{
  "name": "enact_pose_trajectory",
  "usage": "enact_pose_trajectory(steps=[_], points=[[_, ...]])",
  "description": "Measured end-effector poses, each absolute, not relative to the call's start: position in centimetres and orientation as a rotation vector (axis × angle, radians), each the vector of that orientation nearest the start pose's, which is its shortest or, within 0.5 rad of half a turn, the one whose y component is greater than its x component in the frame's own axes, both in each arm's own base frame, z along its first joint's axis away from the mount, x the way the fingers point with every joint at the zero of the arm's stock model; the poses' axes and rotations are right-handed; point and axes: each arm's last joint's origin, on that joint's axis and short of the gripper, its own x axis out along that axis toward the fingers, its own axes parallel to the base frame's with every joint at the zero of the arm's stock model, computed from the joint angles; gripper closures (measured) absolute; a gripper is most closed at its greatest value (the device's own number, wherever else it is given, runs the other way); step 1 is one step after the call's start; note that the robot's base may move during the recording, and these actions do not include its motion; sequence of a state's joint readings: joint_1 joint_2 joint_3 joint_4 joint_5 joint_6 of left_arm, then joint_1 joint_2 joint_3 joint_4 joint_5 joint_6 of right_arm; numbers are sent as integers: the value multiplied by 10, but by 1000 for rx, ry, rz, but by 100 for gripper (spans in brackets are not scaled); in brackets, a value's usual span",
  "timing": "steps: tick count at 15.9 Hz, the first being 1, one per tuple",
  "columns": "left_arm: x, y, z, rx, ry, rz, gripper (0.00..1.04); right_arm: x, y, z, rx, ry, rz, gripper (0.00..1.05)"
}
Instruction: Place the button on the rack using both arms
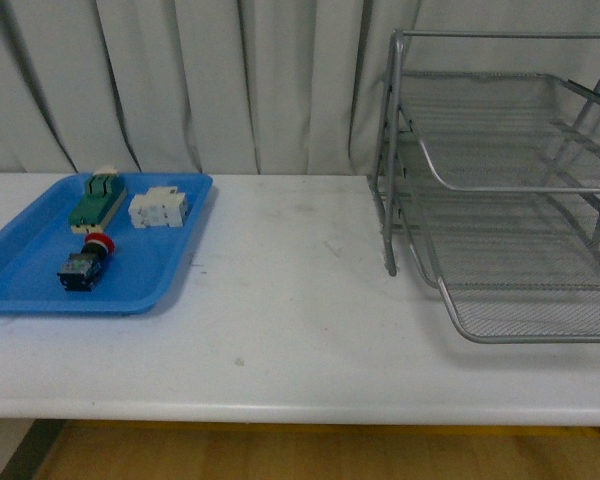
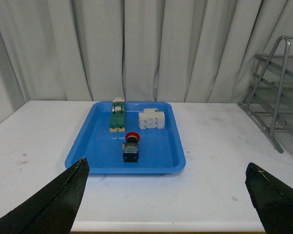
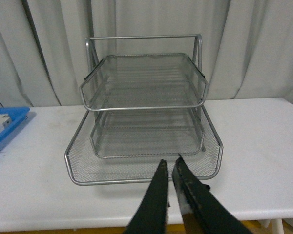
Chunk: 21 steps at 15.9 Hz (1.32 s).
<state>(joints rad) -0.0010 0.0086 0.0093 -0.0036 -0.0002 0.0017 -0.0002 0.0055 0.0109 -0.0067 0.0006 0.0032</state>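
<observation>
**Button lying in the blue tray, both my grippers empty**

The button (image 1: 85,265) (image 2: 131,147) lies on its side inside the blue tray (image 1: 20,262) (image 2: 97,146), in the half of the tray nearer to me; its red cap points toward the tray's far rim and its black-grey body toward the near rim; nothing touches it.

Further into the tray, close to its far rim, sits the green block (image 1: 98,200) (image 2: 117,117); the white component (image 1: 158,208) (image 2: 152,119) lies just beside that block, on the tray's rack-facing side; both are apart from the button.

My left gripper (image 2: 166,166) hangs short of the tray's near rim and faces into the tray; its jaws are spread wide, one black finger (image 2: 53,204) at each lower corner of the left wrist view, with nothing between them.

The tray rests on the white table (image 1: 290,300); the rack (image 1: 500,190) (image 2: 276,102) (image 3: 146,97) stands on the same table, well apart from the tray on my right side; all the tiers I can see are bare wire mesh.

My right gripper (image 3: 170,163) is well away from the tray and points at the front rim of the rack's lowest tier; its jaws are drawn almost together, only a thin slit between them, and they grip nothing.

A pale curtain (image 1: 230,80) hangs behind the tray's far rim; in the front view neither of my arms shows.
</observation>
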Motion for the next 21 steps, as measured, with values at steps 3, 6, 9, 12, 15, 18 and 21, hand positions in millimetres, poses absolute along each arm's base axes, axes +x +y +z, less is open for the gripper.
enact_pose_trajectory(steps=[3, 6, 9, 12, 15, 18, 21], points=[[97, 0, 164, 18, 121, 31, 7, 97, 0, 167, 3, -3, -1, 77], [101, 0, 168, 37, 308, 57, 7, 97, 0, 167, 3, -4, -2, 66], [149, 0, 196, 11, 442, -33, 7, 97, 0, 167, 2, -3, -1, 33], [229, 2, 195, 11, 560, -112, 7, 97, 0, 167, 3, -3, -1, 6], [312, 11, 170, 23, 719, -96, 7, 97, 0, 167, 3, -3, -1, 6], [382, 17, 135, 37, 829, -55, 7, 97, 0, 167, 2, -4, -1, 6], [437, 26, 112, 50, 871, -32, 7, 97, 0, 167, 2, -3, -1, 6]])
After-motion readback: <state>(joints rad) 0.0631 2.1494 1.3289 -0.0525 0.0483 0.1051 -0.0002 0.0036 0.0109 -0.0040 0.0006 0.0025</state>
